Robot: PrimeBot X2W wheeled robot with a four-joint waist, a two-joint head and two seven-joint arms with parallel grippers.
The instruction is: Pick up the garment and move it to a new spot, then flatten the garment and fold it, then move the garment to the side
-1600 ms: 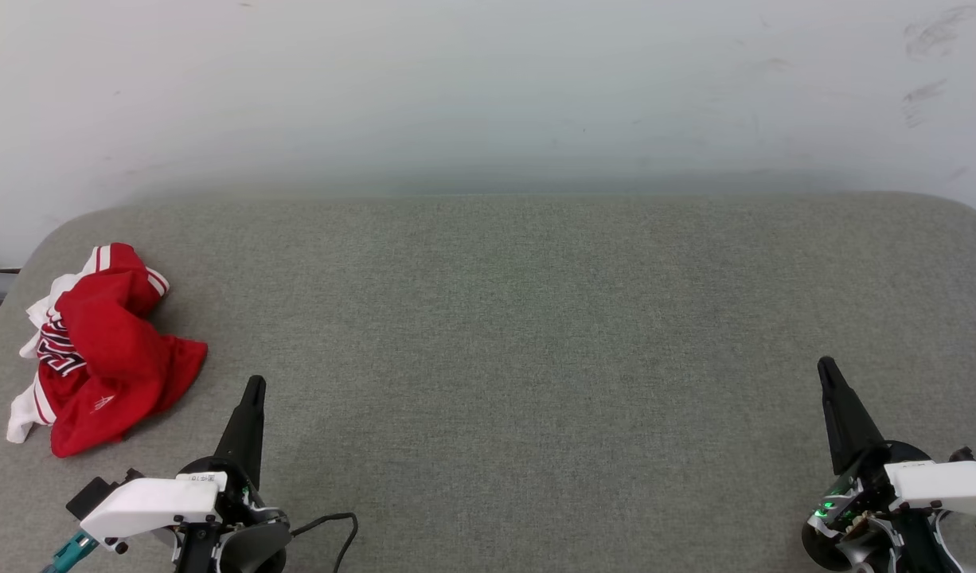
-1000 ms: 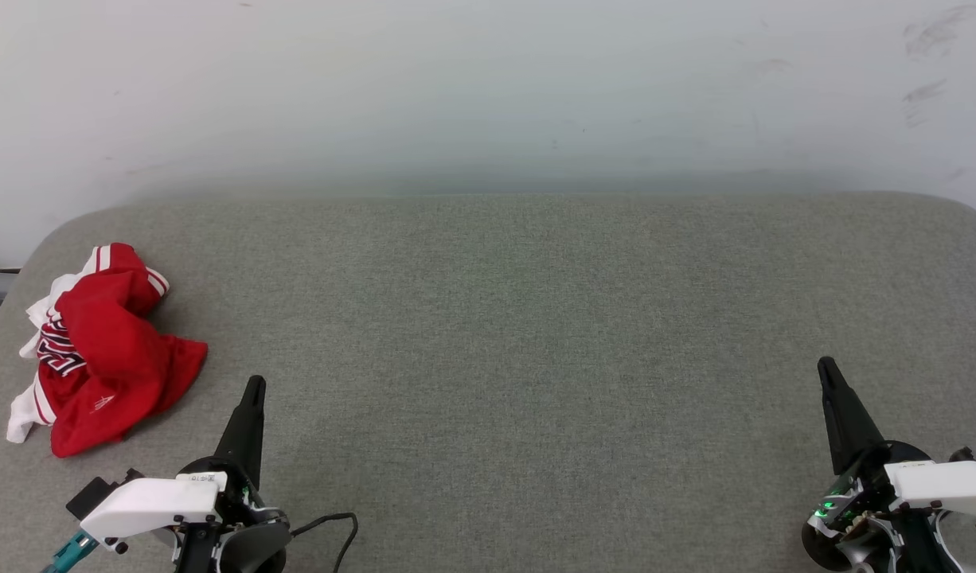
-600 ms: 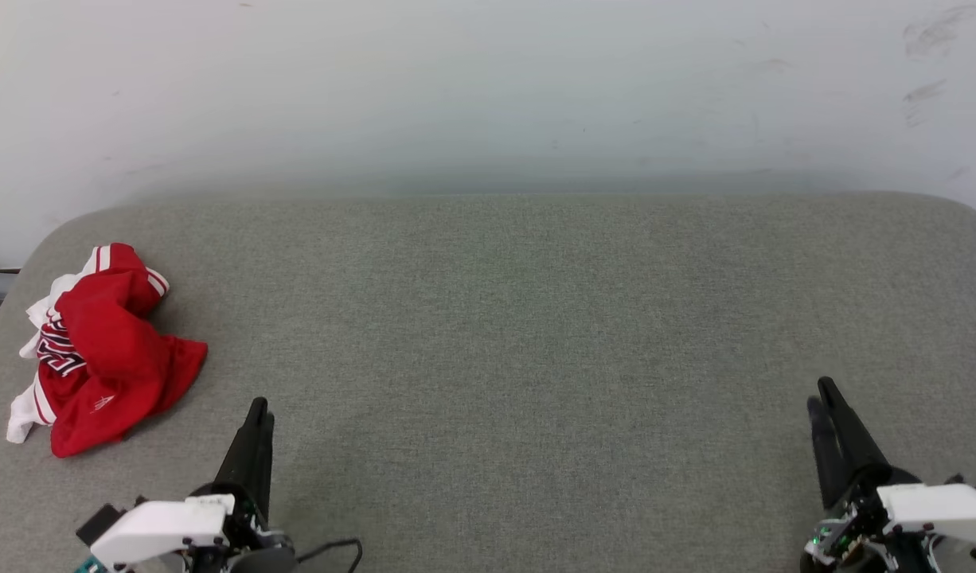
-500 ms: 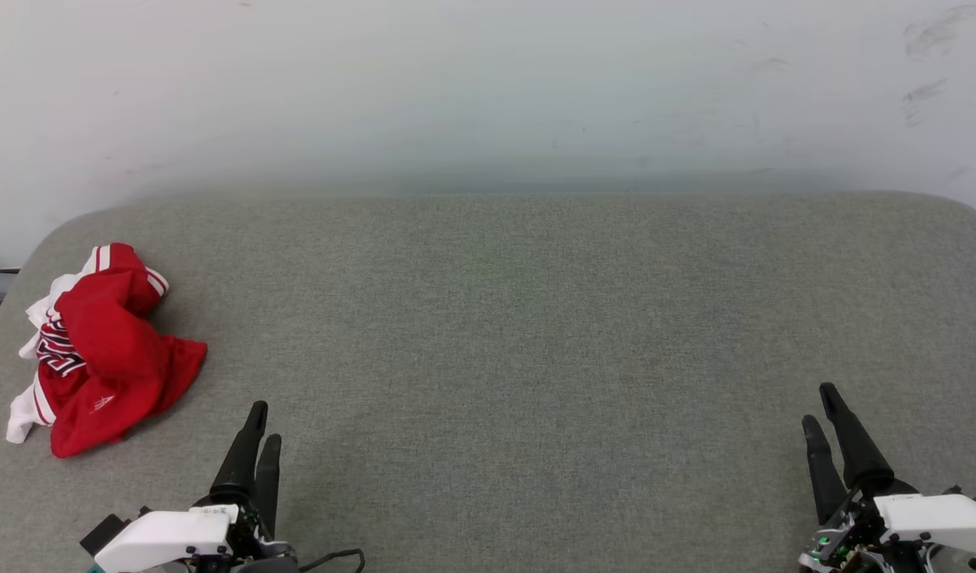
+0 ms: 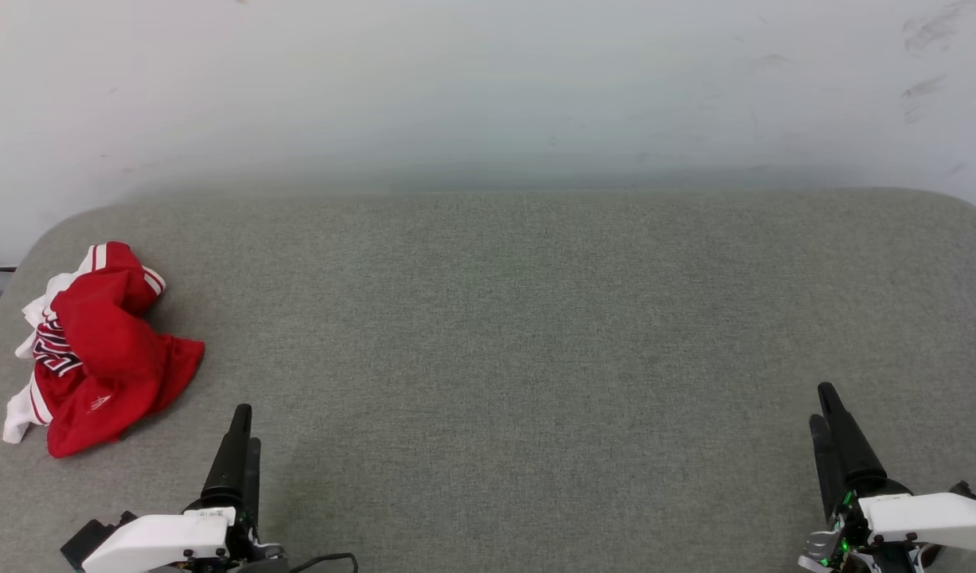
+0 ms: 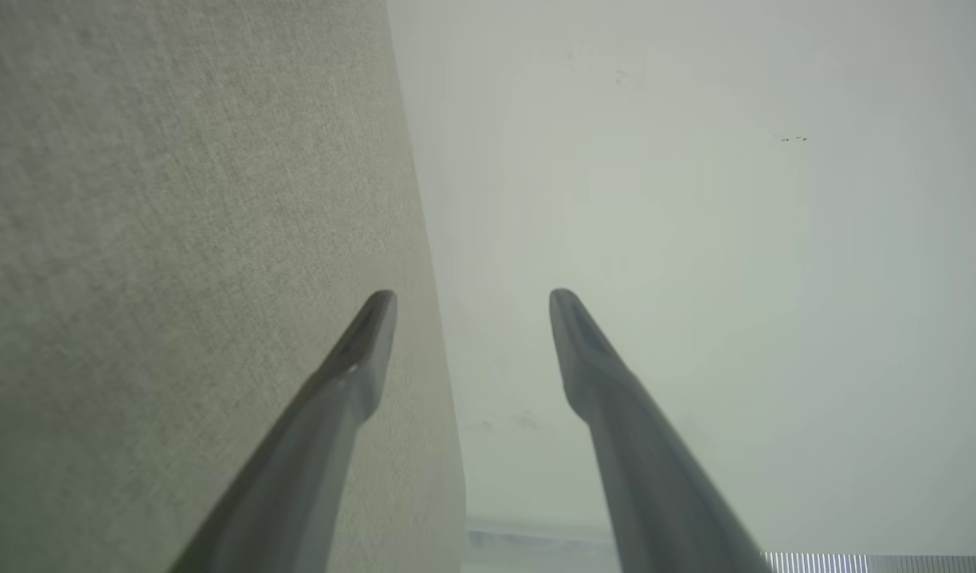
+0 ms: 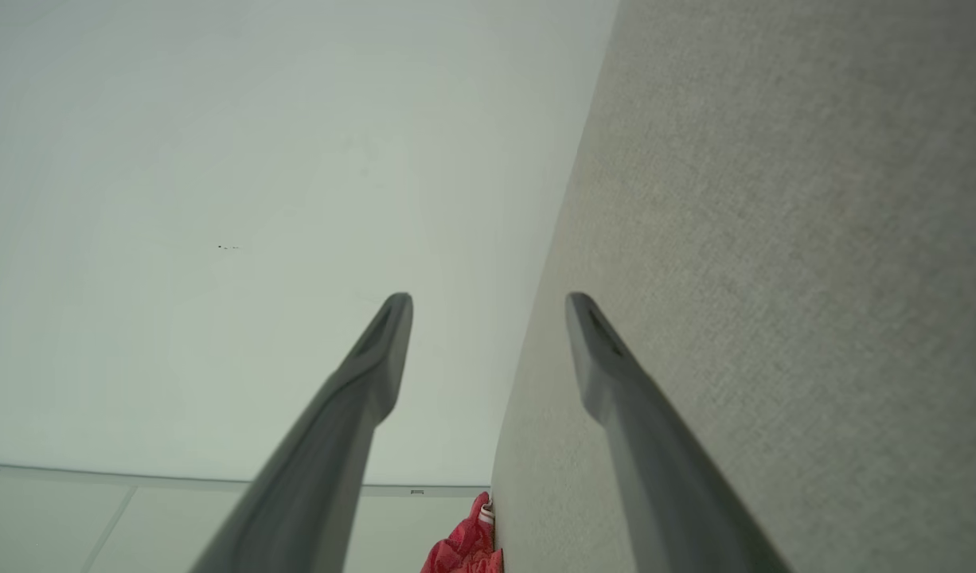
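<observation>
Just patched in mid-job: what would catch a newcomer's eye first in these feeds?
The crumpled red garment stands out, heaped at the far left of the grey surface with nothing touching it. Next come the left gripper and right gripper at the bottom corners of the head view, both open and holding nothing, the left one nearer the garment.

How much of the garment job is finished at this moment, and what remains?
Nothing looks done: the garment lies crumpled at the left end of the grey surface. In hand: the left gripper and right gripper are open, empty, apart from it. Left: picking up, moving, flattening, folding, setting aside.
</observation>
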